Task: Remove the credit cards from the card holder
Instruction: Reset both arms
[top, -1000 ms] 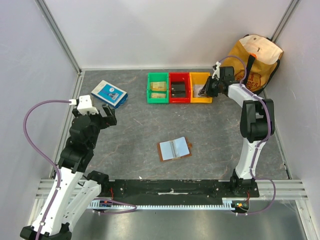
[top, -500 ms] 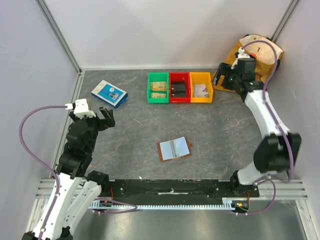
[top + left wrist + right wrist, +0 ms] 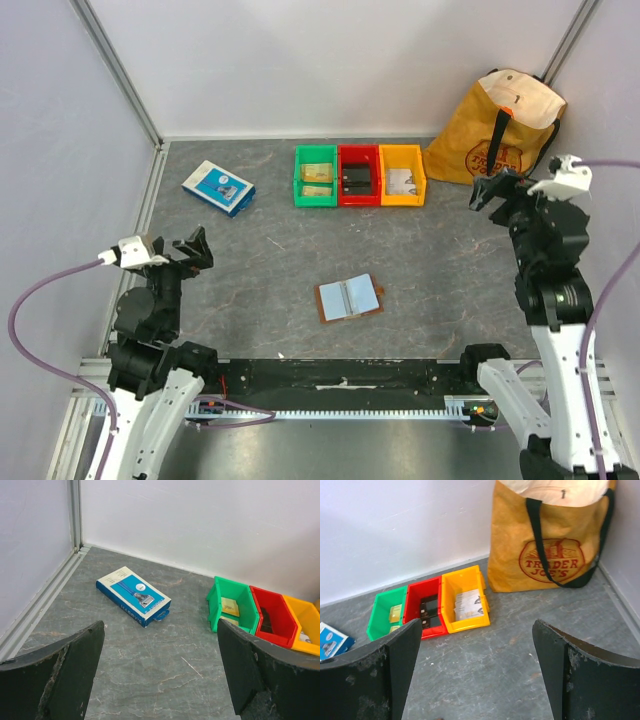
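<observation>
The card holder point(image 3: 349, 298) lies open and flat on the grey table, pale blue-grey inner faces up, between the two arms; neither wrist view shows it. Tan-gold credit cards point(image 3: 318, 172) lie in the green bin point(image 3: 299, 178); the same cards point(image 3: 231, 607) appear in the left wrist view, and as cards point(image 3: 395, 613) in the right wrist view. My left gripper point(image 3: 190, 250) hangs open over the near left of the table, far left of the holder. My right gripper point(image 3: 497, 190) is open at the right, in front of the bag. Both grippers point(image 3: 160, 650) point(image 3: 476, 645) hold nothing.
A red bin point(image 3: 358, 175) with dark cards and a yellow bin point(image 3: 401, 175) with white cards stand beside the green one at the back. A blue-and-white flat box point(image 3: 218, 187) lies at the back left. A tan shopping bag point(image 3: 497, 125) fills the back right corner.
My right arm drew back from the yellow bin to the right side and its jaws opened. The left arm pulled back toward the near edge. The card holder has not moved.
</observation>
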